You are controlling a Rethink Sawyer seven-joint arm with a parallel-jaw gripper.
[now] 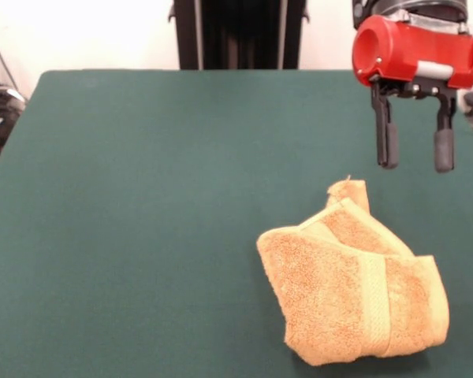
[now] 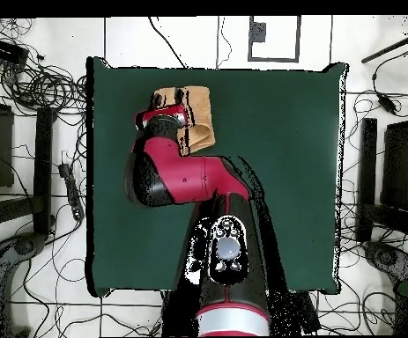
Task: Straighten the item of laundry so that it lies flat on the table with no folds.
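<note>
The golden-orange towel (image 1: 355, 283) lies crumpled and folded over itself on the dark green table (image 1: 142, 220), at the front right in the front view. A woven band runs across its right part and one corner sticks up at the back. My gripper (image 1: 415, 161) hangs open and empty above the table, high above the towel, not touching it. In the overhead view the towel (image 2: 198, 110) lies near the table's far left edge (image 2: 286, 176), partly hidden by the arm, and the gripper (image 2: 161, 123) is at its left side.
The robot's pedestal (image 1: 240, 35) stands at the table's far side. Cables and stands (image 2: 31, 88) lie on the floor round the table. The arm (image 2: 185, 176) reaches over the table's middle.
</note>
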